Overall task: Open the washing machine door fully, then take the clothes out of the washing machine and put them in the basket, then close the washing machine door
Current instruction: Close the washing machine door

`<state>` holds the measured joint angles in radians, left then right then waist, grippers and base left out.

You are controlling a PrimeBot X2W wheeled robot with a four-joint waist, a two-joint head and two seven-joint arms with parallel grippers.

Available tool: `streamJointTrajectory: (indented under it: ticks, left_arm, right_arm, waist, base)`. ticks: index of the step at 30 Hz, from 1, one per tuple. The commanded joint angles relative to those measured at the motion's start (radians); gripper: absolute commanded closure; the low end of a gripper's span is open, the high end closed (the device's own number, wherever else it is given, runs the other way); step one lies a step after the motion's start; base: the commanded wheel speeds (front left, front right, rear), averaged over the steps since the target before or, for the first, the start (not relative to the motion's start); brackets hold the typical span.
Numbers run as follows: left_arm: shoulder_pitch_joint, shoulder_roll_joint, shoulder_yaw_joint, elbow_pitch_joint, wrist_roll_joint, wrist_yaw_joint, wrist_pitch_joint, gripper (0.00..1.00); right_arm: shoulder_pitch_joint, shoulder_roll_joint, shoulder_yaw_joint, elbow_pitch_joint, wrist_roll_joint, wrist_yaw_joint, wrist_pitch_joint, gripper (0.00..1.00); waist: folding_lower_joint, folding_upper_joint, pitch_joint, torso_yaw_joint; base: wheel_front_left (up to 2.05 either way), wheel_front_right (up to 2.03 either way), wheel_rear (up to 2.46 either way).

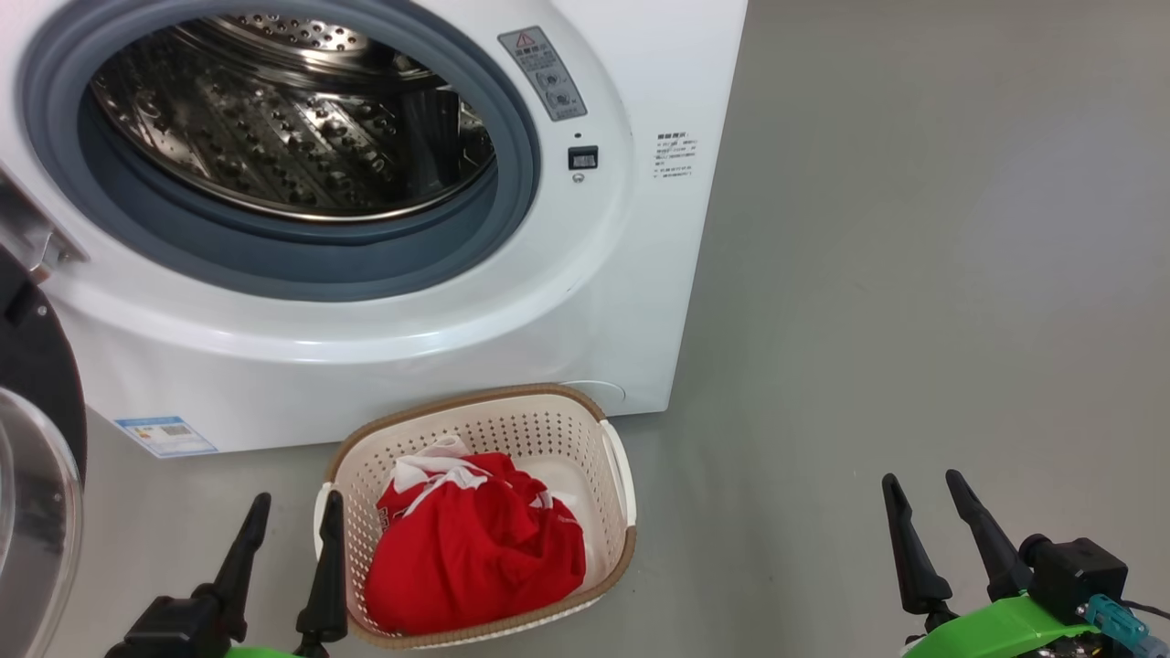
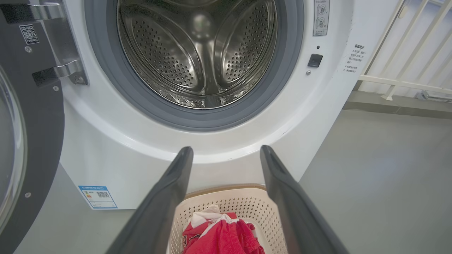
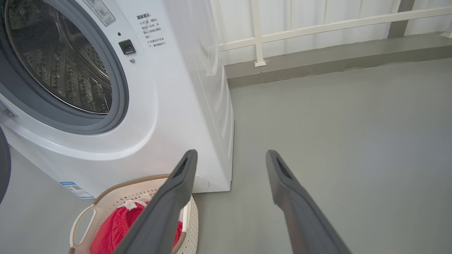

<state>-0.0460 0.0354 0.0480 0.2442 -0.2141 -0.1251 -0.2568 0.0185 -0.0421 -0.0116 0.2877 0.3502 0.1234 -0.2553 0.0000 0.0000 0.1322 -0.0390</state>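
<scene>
Right gripper (image 1: 920, 476): black fingers (image 1: 909, 548), green wrist (image 1: 1005, 626)

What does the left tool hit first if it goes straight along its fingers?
Probably the washing machine's white front, just below the grey ring. The open left tool seems to aim above the basket's far rim, but depth is unclear.

we're looking at a plain grey floor (image 1: 914, 274), big white washing machine (image 1: 585, 302) standing right on it, small cream basket (image 1: 539, 434) sat on the floor just in front of the machine's base
</scene>
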Motion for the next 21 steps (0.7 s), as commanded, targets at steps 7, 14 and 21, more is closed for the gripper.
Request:
streamJointTrajectory:
  ticks: [7,14,21]
  left_arm:
    - [-0.033,0.015,0.03,-0.022,-0.003,-0.006,-0.005,0.0]
    - [-0.039,0.015,0.031,-0.025,-0.005,-0.006,-0.005,0.0]
    - [-0.039,0.015,0.031,-0.027,-0.009,-0.006,-0.005,0.0]
  right_arm:
    - [-0.015,-0.008,0.021,-0.024,-0.01,0.007,-0.006,0.0]
    - [-0.019,-0.008,0.017,-0.026,-0.01,0.007,-0.006,0.0]
    - [-0.02,-0.008,0.017,-0.027,-0.011,0.007,-0.006,0.0]
  waist:
    - [0.0,0.0,0.003,0.001]
    - [0.0,0.0,0.009,0.004]
    - [0.0,0.0,0.011,0.007]
  base:
    - [-0.87,0.87,0.0]
    - [-0.89,0.89,0.0]
    - [-0.98,0.98,0.0]
